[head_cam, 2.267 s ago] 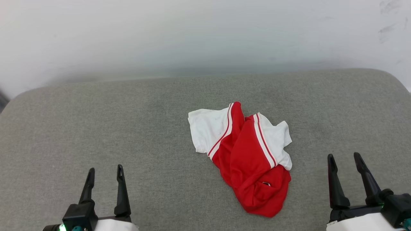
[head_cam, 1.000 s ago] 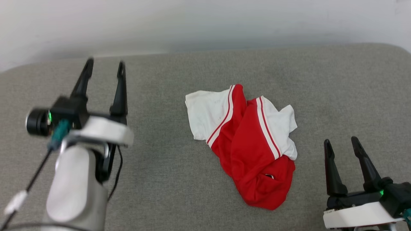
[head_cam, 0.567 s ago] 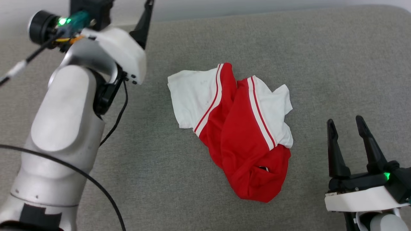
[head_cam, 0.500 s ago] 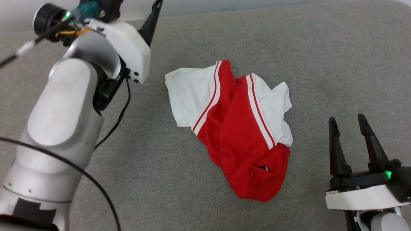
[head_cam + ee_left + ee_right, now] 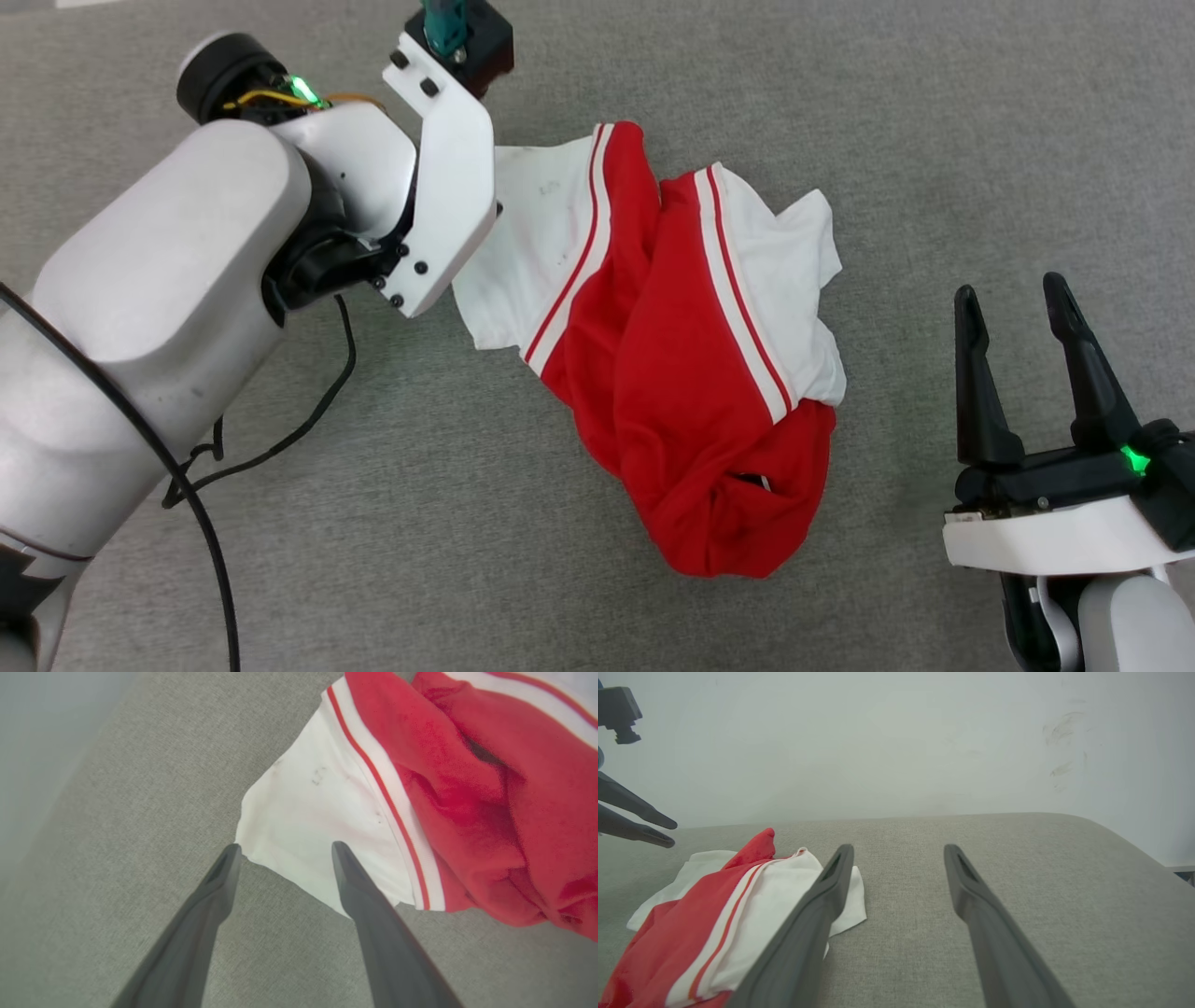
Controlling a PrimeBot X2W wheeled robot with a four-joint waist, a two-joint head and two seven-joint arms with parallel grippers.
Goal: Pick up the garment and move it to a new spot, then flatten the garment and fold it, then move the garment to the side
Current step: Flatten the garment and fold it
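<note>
While the crumpled garment (image 5: pixel 672 373) lies mid-frame on the grey cushion (image 5: pixel 392 560) in the head view, the left arm is seen at upper left, reaching over the white sleeve (image 5: pixel 541 224). In the left wrist view the left gripper (image 5: pixel 285 847) is spread apart, nothing held, tips just at the sleeve's corner edge. Pick-up is judged not yet done. A good grasp is judged to need one finger slid under the sleeve edge, both layers pinched, then lifted straight so nothing is dragged. At lower right the right gripper (image 5: pixel 1010 285) is held parted and empty, near the garment, not touching.
</note>
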